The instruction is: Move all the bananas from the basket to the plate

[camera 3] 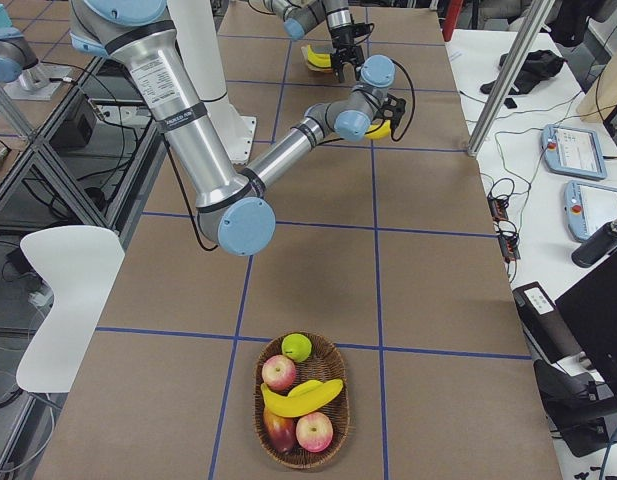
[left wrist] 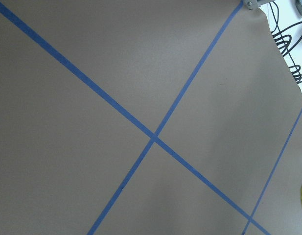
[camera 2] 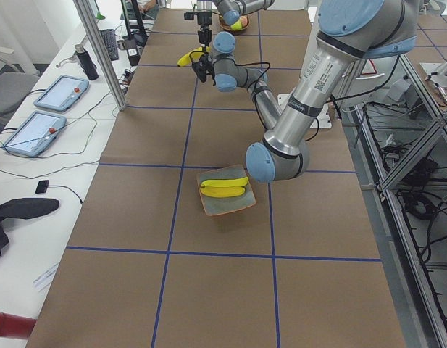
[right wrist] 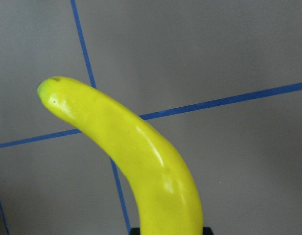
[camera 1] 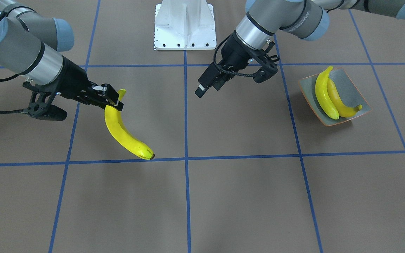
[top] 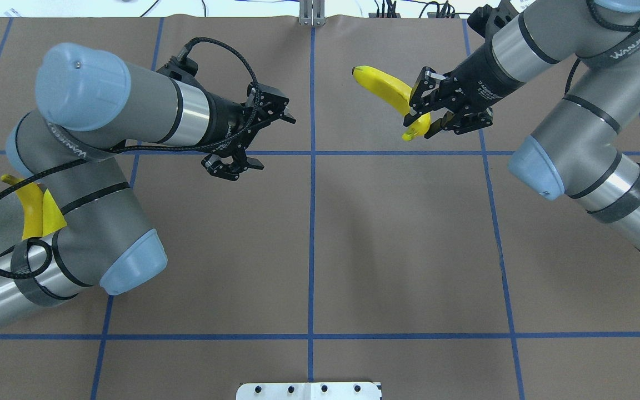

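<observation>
Yellow and curved, two bananas [camera 1: 326, 94] lie side by side in the square grey-green plate [camera 1: 348, 84] with a thin orange rim; a third banana [camera 1: 125, 135] hangs over the brown table [camera 1: 241, 196], pinched near its stem by the right gripper [camera 1: 114, 102]; a fourth banana [camera 3: 303, 396] rests in the oval woven basket [camera 3: 258, 405] among red and green apples [camera 3: 279, 372]. The left gripper [top: 275, 141] hovers mid-table, jaws spread and empty. Roughly half done, I judge: one in the claw, one yet to fetch.
</observation>
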### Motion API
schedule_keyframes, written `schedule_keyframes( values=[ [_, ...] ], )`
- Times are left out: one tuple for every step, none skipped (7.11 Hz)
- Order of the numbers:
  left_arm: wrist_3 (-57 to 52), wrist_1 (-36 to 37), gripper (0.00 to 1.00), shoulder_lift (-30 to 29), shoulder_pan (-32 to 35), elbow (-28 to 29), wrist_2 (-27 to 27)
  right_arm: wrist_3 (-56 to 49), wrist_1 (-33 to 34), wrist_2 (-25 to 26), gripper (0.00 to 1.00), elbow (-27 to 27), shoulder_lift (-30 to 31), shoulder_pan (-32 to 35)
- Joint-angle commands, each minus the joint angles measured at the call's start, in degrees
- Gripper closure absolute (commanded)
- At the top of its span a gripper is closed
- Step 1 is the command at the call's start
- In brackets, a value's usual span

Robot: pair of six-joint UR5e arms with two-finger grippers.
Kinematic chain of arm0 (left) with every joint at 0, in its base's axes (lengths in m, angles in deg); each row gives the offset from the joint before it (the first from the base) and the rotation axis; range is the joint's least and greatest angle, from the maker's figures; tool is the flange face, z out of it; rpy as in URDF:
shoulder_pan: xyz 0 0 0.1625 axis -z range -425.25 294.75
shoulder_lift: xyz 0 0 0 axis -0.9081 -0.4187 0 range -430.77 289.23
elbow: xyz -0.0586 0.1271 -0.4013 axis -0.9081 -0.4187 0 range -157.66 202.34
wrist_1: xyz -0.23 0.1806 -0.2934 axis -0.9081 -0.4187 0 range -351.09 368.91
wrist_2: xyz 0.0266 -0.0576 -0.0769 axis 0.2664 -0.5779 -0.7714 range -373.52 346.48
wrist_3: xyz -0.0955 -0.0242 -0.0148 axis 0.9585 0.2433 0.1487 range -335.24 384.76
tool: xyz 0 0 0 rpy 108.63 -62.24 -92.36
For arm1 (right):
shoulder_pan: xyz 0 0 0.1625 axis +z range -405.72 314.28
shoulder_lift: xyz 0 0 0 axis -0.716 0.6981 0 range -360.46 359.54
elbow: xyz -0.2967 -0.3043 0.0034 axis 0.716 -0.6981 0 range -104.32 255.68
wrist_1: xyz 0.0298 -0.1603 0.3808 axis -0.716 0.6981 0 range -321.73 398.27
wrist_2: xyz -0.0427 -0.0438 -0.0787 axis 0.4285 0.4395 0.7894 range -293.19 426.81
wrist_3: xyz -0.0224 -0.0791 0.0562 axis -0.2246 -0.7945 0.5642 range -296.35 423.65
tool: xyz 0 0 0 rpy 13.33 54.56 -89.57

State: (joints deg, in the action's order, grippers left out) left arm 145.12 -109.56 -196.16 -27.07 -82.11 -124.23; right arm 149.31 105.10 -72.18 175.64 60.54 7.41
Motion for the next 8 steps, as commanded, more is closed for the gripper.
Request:
schedule_keyframes(
  values=[
    [2.69,-0.97,0.0,-1.87,-0.38,0.21,0.67,12.38,-8.69,2.4,1.0,-0.13,-0.18,-2.49],
    [4.95,-2.89,0.0,-2.57,-0.47,1.0,2.42,16.7,-12.9,5.8,1.0,0.05,-0.18,-5.29],
    [5.24,-4.3,0.0,-2.75,-0.47,2.05,2.69,19.35,-14.86,6.18,1.0,0.57,-0.18,-6.45],
    [5.24,-6.23,0.0,-3.8,-0.47,3.97,3.83,19.46,-14.97,6.19,1.0,1.62,-0.18,-7.77],
    [5.15,-6.77,0.0,-4.76,-0.47,5.82,3.84,19.72,-14.97,6.19,1.0,2.94,-0.18,-8.39],
    [5.24,-7.73,0.0,-5.47,-0.56,6.97,5.06,19.9,-14.97,6.27,1.0,3.3,-0.18,-9.18],
    [5.24,-8.7,0.0,-6.17,-0.56,8.29,5.85,21.73,-15.06,6.27,1.0,3.39,-0.18,-9.27],
    [5.24,-8.8,0.0,-6.18,-0.56,8.39,5.95,22.44,-15.06,6.27,1.0,4.0,-0.18,-9.45]
  ],
)
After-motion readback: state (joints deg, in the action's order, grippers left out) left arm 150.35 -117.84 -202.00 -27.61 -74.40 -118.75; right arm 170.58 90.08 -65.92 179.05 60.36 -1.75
